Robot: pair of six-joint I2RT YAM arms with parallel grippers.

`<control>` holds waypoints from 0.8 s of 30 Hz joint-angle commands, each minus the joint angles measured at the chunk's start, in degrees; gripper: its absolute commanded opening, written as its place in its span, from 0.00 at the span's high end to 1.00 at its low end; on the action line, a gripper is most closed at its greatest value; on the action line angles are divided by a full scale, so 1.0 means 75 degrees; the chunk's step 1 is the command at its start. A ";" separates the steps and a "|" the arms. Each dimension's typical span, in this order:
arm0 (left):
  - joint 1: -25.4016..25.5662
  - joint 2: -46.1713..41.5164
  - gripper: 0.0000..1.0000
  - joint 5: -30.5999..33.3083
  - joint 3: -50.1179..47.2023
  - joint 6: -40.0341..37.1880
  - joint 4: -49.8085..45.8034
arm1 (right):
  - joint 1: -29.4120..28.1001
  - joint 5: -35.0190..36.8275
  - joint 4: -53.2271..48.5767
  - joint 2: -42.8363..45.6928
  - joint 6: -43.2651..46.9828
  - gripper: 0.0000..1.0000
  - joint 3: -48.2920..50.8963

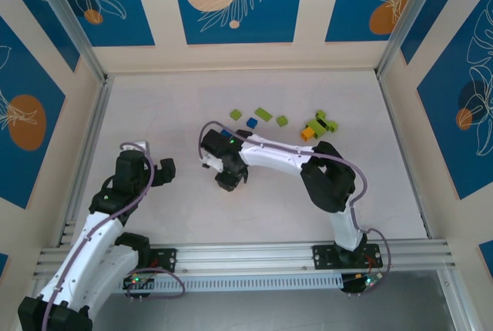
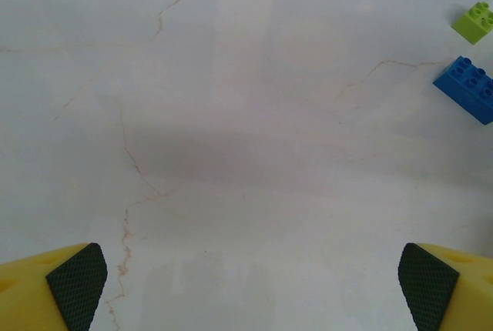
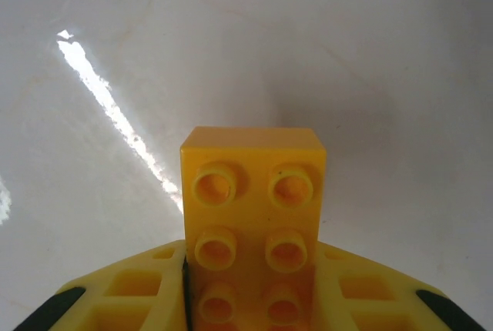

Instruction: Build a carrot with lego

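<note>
My right gripper [image 3: 253, 304] is shut on an orange lego brick [image 3: 253, 215], studs facing the camera, held just above the white table. From above, that gripper [image 1: 228, 179] sits near the table's middle, reached far to the left. My left gripper [image 2: 250, 289] stands open over bare table, nothing between its fingers [image 2: 75, 285]; from above it [image 1: 163, 171] is left of the right one. Loose lego lies at the back: lime green bricks [image 1: 264, 114], a blue one [image 1: 252, 122], and a green and orange clump [image 1: 317, 128]. A green brick [image 2: 475, 21] and a blue brick [image 2: 467, 87] show in the left wrist view.
Another blue brick [image 1: 226, 134] lies close behind the right arm's wrist. Aluminium rails [image 1: 85, 154] and patterned walls fence the table on the left, right and back. The arm bases stand on the front rail [image 1: 246, 258].
</note>
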State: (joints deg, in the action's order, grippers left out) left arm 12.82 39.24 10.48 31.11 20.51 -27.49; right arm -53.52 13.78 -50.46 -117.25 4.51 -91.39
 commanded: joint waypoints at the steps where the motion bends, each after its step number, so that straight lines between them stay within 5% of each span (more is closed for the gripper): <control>1: -0.0145 0.0018 0.00 -0.0173 0.0078 -0.0028 0.0034 | 0.0313 0.0914 -0.0091 -0.1077 0.0376 0.70 0.0373; 8: -0.0191 0.0052 0.00 -0.0316 0.0070 -0.0040 0.0102 | 0.0294 0.0390 -0.0175 -0.0767 0.0430 0.64 0.0428; 17: -0.0224 0.0018 0.00 -0.0495 0.0046 -0.0040 0.0180 | 0.0233 -0.0041 0.0112 -0.0197 0.0190 0.36 0.0421; 24: -0.0228 -0.0022 0.00 -0.0603 0.0029 -0.0028 0.0186 | 0.0236 -0.0214 0.0255 0.0800 0.0040 0.30 0.0649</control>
State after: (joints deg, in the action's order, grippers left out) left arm 12.01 39.81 7.38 31.11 20.51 -26.83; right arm -51.72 14.37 -48.66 -116.88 5.76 -87.13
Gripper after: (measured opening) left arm 0.999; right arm 0.700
